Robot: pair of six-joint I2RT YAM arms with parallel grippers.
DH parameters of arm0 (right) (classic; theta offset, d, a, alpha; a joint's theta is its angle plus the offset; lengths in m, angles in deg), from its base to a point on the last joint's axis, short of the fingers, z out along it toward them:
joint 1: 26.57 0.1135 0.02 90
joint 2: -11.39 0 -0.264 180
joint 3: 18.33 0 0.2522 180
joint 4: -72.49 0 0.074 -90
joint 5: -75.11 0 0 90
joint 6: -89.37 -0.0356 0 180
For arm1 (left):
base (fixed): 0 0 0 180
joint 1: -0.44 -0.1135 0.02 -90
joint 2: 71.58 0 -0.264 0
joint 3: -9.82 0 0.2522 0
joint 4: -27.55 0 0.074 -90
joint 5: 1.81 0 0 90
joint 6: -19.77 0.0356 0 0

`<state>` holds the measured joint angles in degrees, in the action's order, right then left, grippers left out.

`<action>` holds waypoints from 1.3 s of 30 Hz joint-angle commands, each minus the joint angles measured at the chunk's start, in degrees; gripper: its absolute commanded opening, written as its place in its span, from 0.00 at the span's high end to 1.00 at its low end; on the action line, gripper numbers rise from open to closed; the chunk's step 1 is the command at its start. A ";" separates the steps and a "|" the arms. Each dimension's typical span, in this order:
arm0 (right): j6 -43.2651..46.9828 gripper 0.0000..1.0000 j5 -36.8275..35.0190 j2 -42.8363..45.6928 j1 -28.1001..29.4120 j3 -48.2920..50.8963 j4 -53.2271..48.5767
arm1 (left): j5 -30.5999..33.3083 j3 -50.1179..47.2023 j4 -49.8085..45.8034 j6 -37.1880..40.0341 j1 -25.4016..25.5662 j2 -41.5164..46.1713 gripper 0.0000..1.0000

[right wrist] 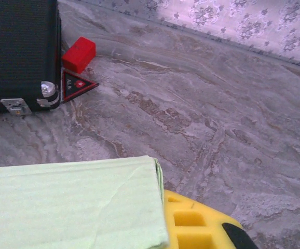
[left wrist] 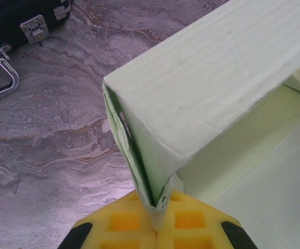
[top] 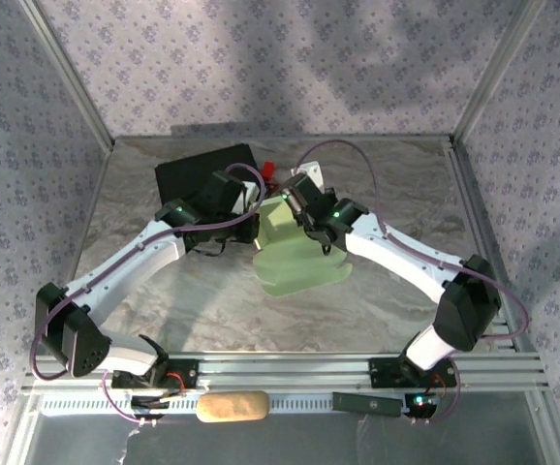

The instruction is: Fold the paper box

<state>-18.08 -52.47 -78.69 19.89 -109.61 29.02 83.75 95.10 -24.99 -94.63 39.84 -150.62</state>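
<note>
Both arms hold the paper box (top: pixel 299 257) above the tabletop (top: pixel 387 320), mid-fold. The left gripper (left wrist: pixel 155 231) pinches a creased corner between its pads, and the right gripper (top: pixel 290 205) is clamped on an edge to its left. Next, I'd guess, a flap wants tucking, gently.

Pale green paper box (top: pixel 297 254), black case (top: pixel 191 172)

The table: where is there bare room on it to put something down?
The table is bare at the far right corner, between the right arm and the far edge, and in the near middle, in front of the paper box, between both arms. It is crowded at the far middle, where black case, red block and paper box meet.
</note>
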 commanded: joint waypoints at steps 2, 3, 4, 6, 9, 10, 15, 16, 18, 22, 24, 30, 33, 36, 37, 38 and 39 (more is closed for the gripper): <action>2.60 1.00 -7.62 -1.40 -0.15 0.48 -1.08 | -1.17 1.89 -0.82 -0.02 0.82 0.21 1.00; 2.73 1.00 -6.57 -1.18 -0.22 0.35 -1.26 | -1.09 1.86 -0.73 -0.18 0.79 0.26 1.00; 2.97 0.97 -5.17 -0.75 -0.23 0.33 -1.29 | -1.02 1.86 -0.68 -0.25 0.78 0.29 1.00; 3.41 0.89 -0.67 1.01 -0.31 0.69 -0.72 | -0.77 1.86 -0.68 -0.46 0.79 0.12 1.00; 3.69 0.76 8.56 4.71 -0.74 1.91 0.41 | -0.47 1.69 -0.42 -0.97 0.69 -0.03 1.00; 3.74 0.72 11.96 5.63 -1.09 2.18 0.59 | -0.51 1.69 -0.45 -1.08 0.61 -0.11 1.00; 3.68 0.59 20.07 8.79 -1.53 4.03 0.58 | -0.32 2.10 -0.39 -1.51 0.61 -0.93 1.00; 3.40 0.57 20.87 9.72 -1.68 5.00 0.95 | -0.26 2.21 -0.42 -1.61 0.61 -1.09 1.00; 2.76 0.54 22.09 11.40 -2.31 6.77 1.59 | -0.28 2.31 -0.50 -1.70 0.60 -1.22 1.00; 1.75 0.51 23.94 14.15 -3.60 11.07 2.23 | -0.30 2.56 -0.50 -1.71 0.61 -1.34 1.00; 1.59 0.50 25.28 15.55 -3.80 13.14 3.09 | -0.21 2.65 -0.59 -1.70 0.68 -1.40 1.00; -0.15 0.48 26.21 19.44 -3.50 18.36 3.93 | -0.04 2.64 -0.59 -1.70 0.64 -1.79 1.00; -0.82 0.49 27.54 21.63 -4.47 20.58 4.96 | 0.01 2.64 -0.59 -1.78 0.59 -2.08 1.00; -0.78 0.55 27.48 21.83 -4.98 20.82 4.72 | 0.04 2.88 -0.76 -1.79 0.62 -2.08 1.00; -0.64 0.57 27.04 21.52 -4.98 20.59 4.55 | 0.05 2.98 -0.79 -1.79 0.69 -2.08 1.00; -0.65 0.61 26.33 21.07 -4.97 20.40 4.32 | 0.14 3.08 -0.86 -1.74 0.73 -1.97 1.00; -0.69 0.66 25.59 20.47 -4.86 20.04 3.98 | 0.14 3.19 -0.93 -1.77 0.71 -1.92 1.00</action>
<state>-18.08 -26.00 -57.82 15.08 -89.11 33.02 84.45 95.87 -25.23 -95.84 39.99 -152.70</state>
